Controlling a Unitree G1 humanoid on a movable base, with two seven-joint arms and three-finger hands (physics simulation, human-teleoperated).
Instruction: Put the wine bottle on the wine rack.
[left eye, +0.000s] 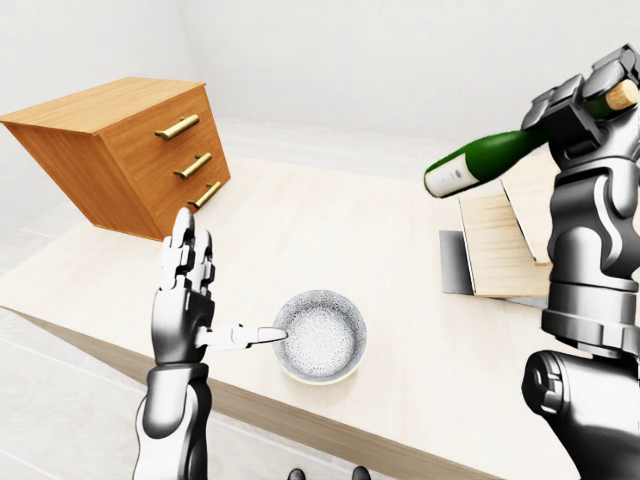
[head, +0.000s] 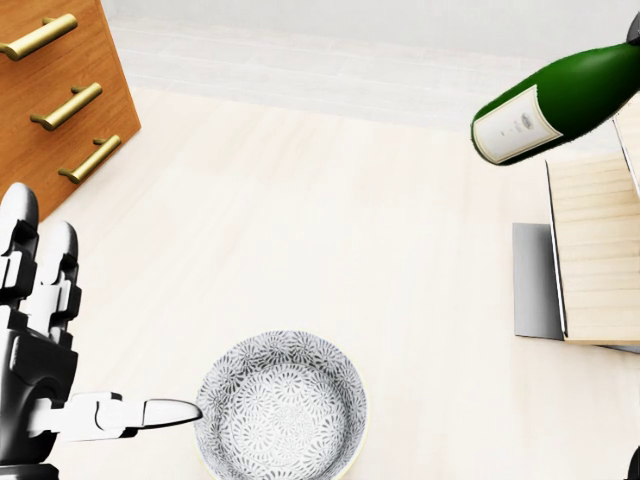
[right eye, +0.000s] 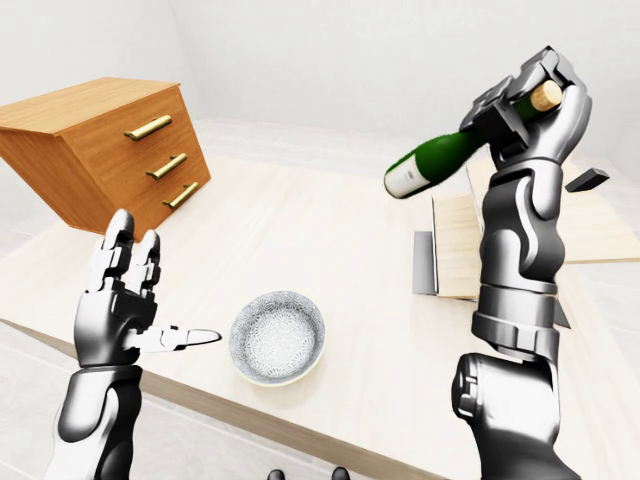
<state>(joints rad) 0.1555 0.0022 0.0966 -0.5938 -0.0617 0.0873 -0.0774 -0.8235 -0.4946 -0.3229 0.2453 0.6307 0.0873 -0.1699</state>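
We hold the wine bottle (right eye: 436, 162) in our right hand (right eye: 533, 103), raised high at the right of the right-eye view. The fingers are closed round the neck just below the cork, and the green body slopes down and to the left from the grip, label end lowest. The bottle is clear of the table (left eye: 330, 235), in the air above it. In the head view only the body and white label show at the top right corner; the hand itself is cut off by the edge there.

The wine rack (left eye: 500, 245) reads as pale wooden slats on a grey base, lying on the table at the right of the left-eye view, partly hidden behind our right forearm. The bottle's lower end hangs above and to the left of it, not touching.

Our left hand (left eye: 190, 300) stands upright at the lower left, holding nothing. Its 2 fingers point up, side by side, and the thumb juts out sideways to the right. The thumb tip sits just beside the rim of a patterned bowl (head: 282, 405), and we cannot tell whether it touches.

The bowl rests near the bottom edge of the table. A wooden chest (left eye: 125, 150) with 3 drawers and 3 brass handles stands at the upper left, well apart from bowl and rack.
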